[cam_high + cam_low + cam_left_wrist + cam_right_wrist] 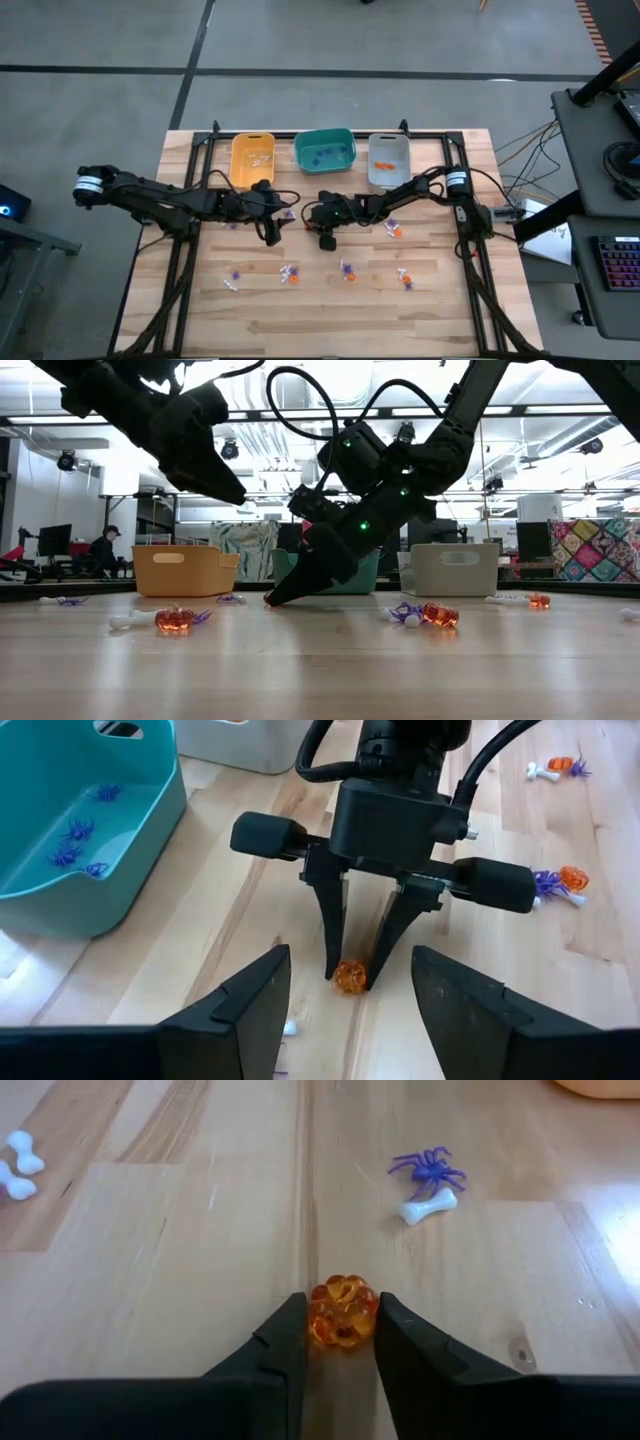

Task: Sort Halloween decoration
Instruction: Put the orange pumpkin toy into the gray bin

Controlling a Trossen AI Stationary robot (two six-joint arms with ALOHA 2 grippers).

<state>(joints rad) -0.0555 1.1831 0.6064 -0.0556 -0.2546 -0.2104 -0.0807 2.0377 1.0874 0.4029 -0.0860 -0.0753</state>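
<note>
My right gripper [340, 1342] is down on the desk [180, 1260], fingers pinched against both sides of a little orange pumpkin [342, 1314] in front of the teal bin [324, 150]. My left gripper [350, 1010] hovers close by, partly open and holding nothing. Other trinkets lie scattered across the desk.

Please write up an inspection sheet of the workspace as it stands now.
Surface: wooden table, level.
Job's things: trinkets scattered; orange pumpkin between right fingers; spider beside bone.
Bins: yellow bin, teal bin, grey bin in a row.
Clutter: nothing seen.
Grippers: right gripper shut on pumpkin at table; left gripper open, raised nearby.
Cables: looped along the arms; more right of table.
Surroundings: person at a desk behind.
</note>
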